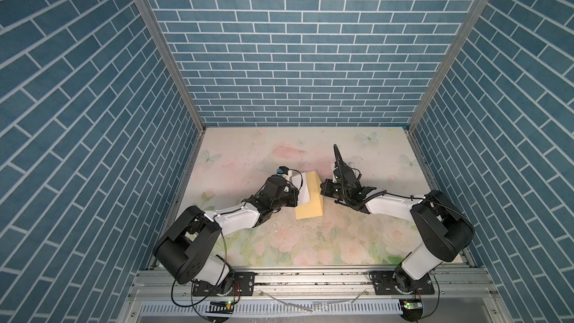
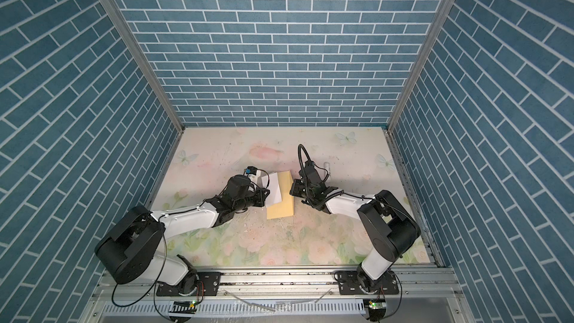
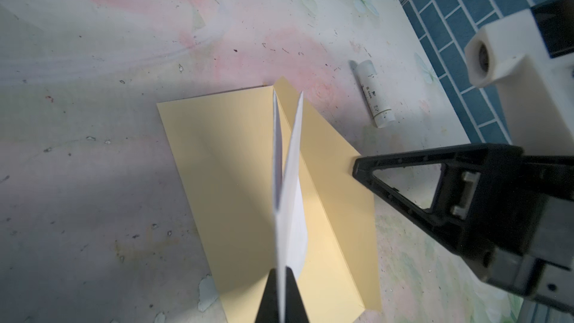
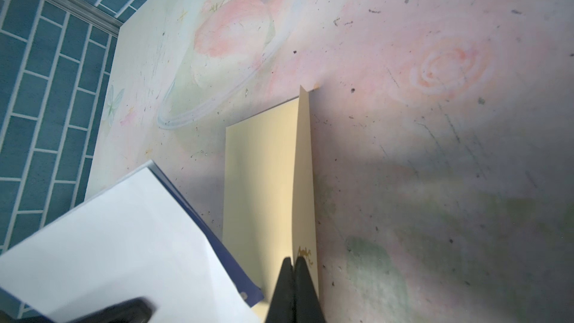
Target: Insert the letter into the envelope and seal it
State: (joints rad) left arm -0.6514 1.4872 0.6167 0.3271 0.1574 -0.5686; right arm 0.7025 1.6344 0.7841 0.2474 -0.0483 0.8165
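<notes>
Three walls of blue brick-pattern panelling close in the cell at the far side and both flanks, joined by grey metal corner posts. Between them lies the tabletop, a pale sheet printed with pink roses, green leaves and butterflies, scuffed and flecked with dark specks. An aluminium rail runs along its near edge and carries both arm bases.

The left arm and the right arm, both black and white, reach inward and meet near the table's middle. The envelope, a long yellow-tan paper rectangle, rests flat there with its flap lifted upright along the crease.

The letter, a folded white sheet with a dark blue border, is pinched between the closed fingers of the left gripper. It hangs edge-on over the envelope's body, on the left arm's side of the flap, with its two layers splayed in a narrow V. Whether the paper touches the envelope cannot be told. In both top views the left arm's wrist hides its own fingers.

The right gripper has its fingers pressed together on the flap's free edge, holding it raised.

A small white glue stick tube lies on its side beyond the right gripper, apart from the envelope. Smallest of all, a gold mark sits on the flap beside the right gripper's fingertips.
</notes>
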